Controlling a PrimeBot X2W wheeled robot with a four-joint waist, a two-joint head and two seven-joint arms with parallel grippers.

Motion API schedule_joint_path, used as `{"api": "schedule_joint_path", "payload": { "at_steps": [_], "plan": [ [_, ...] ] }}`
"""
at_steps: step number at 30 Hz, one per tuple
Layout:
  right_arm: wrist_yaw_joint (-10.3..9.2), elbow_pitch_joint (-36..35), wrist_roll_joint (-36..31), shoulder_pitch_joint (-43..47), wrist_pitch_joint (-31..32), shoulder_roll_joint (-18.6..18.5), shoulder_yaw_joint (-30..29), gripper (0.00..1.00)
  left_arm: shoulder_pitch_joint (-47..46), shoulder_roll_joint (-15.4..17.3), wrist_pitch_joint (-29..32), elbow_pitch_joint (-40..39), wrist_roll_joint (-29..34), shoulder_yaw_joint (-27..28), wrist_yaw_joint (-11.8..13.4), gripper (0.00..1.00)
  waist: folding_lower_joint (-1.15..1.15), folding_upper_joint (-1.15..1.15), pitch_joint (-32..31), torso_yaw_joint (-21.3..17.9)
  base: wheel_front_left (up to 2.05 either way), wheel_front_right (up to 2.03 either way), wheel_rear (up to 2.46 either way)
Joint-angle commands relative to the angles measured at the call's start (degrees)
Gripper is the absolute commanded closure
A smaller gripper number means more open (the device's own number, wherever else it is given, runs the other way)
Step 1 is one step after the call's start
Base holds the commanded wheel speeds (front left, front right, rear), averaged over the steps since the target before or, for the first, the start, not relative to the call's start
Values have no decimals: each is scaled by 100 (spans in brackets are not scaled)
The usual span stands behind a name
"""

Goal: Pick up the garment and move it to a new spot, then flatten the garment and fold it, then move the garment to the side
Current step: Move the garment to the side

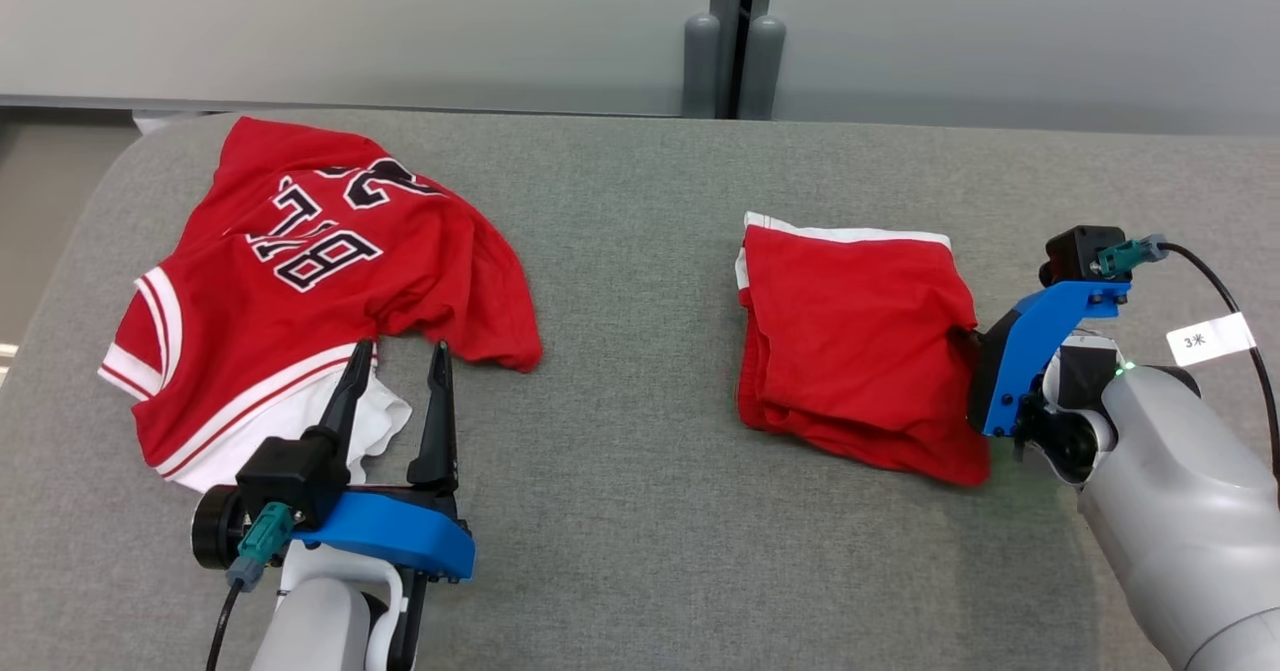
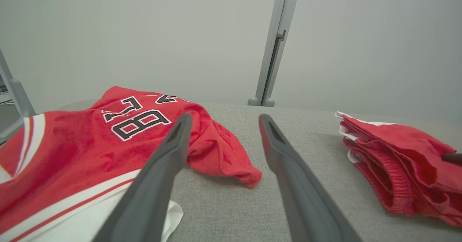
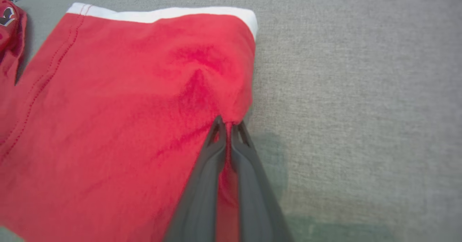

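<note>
Pinching the red shorts point(image 1: 850, 341) by the edge, right gripper point(image 3: 227, 124) jaws clamped on; left gripper point(image 1: 398, 351) jaws wide, near the jersey point(image 1: 330, 291).

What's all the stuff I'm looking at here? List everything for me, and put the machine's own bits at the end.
jersey: one, red with white trim and black lettering, crumpled on the left of the table.
folded garment: one, red with a white band, lying in layers on the right of the table.
table: one, grey cloth top, under both garments.
wall panels: two, pale grey, behind the table.
post: one, grey, between the panels.
tag: one, white, on the black cable by the right arm.
left gripper: one, dark fingers, open, at the jersey's near hem.
right gripper: one, dark fingers, shut on the folded garment's right edge.
</note>
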Motion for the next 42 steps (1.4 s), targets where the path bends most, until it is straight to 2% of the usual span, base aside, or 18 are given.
{"api": "schedule_joint_path", "payload": {
  "at_steps": [1, 10, 18, 22, 27, 31, 42],
  "plan": [
    [1, -29, 39, -13, -73, -59, 52, 100, -52, -2, -15, 4, 42, -32, -11, 0, 0, 0, -84, -103, 0, 0, 0],
    [1, -116, 376, -90, -269, -31, 437, 100, -76, 10, -15, 1, -55, -500, -12, 0, 0, 0, -244, -802, 0, 0, 0],
    [1, -208, 719, -105, -472, -17, 719, 100, -186, 116, -15, 46, -102, -688, -12, 0, 0, 0, -194, -1559, 0, 0, 0],
    [1, -189, 857, -153, -615, -81, 828, 100, -263, 131, -15, 86, -132, -815, -12, 0, 0, 0, -128, -1790, 0, 0, 0],
    [1, -141, 927, -305, -705, -244, 1012, 100, -372, 145, -15, 114, -130, -931, -13, 0, 0, 0, 74, -1902, 0, 0, 0],
    [1, -11, 824, -661, -810, -538, 1177, 100, -502, 209, -15, 123, -100, -987, -12, 0, 0, 0, 363, -1868, 0, 0, 0],
    [0, 770, -19, -1970, -1009, -1262, 1669, 100, -945, 357, -15, 56, -83, -865, 16, 0, 0, 0, 1194, -1512, 0, 0, 0]
  ]
}}
